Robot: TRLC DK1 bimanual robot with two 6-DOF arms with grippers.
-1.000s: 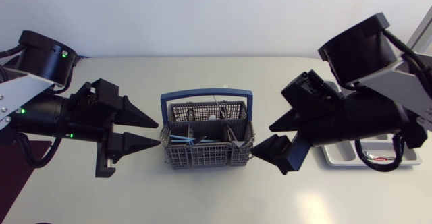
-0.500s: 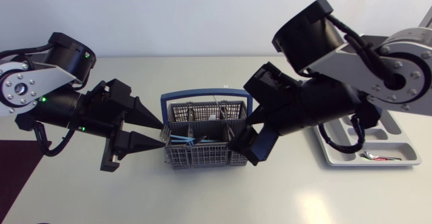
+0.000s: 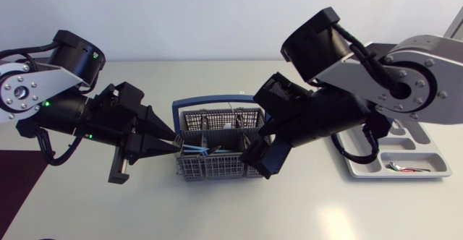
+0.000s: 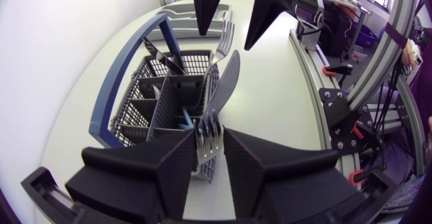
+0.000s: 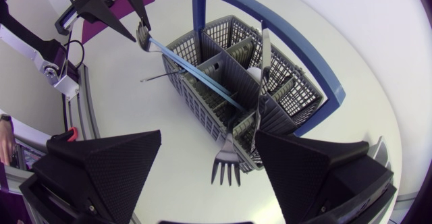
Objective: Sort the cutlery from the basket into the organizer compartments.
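Note:
The grey wire cutlery basket [image 3: 217, 173] with a blue handle stands mid-table, holding several pieces. My left gripper [image 3: 176, 142] is at its left edge, shut on the tines of a blue-handled fork [image 4: 209, 137] that slants out of the basket [image 4: 128, 96]. A knife [image 4: 226, 82] lies along the basket beyond it. My right gripper [image 3: 259, 142] hangs open over the basket's right end. In the right wrist view a silver fork [image 5: 226, 163] pokes out of the basket [image 5: 223, 55] between the wide fingers, and the blue-handled fork [image 5: 196, 69] runs up to my left gripper [image 5: 135, 32].
The grey organizer tray [image 3: 423, 147] lies at the right edge of the table, partly hidden by my right arm, with one small piece [image 3: 405, 168] in its near compartment. Bare table surrounds the basket in front and behind.
My right arm swung left from beside the basket to over its right end. My left gripper moved in slightly and its fingers narrowed onto the fork.

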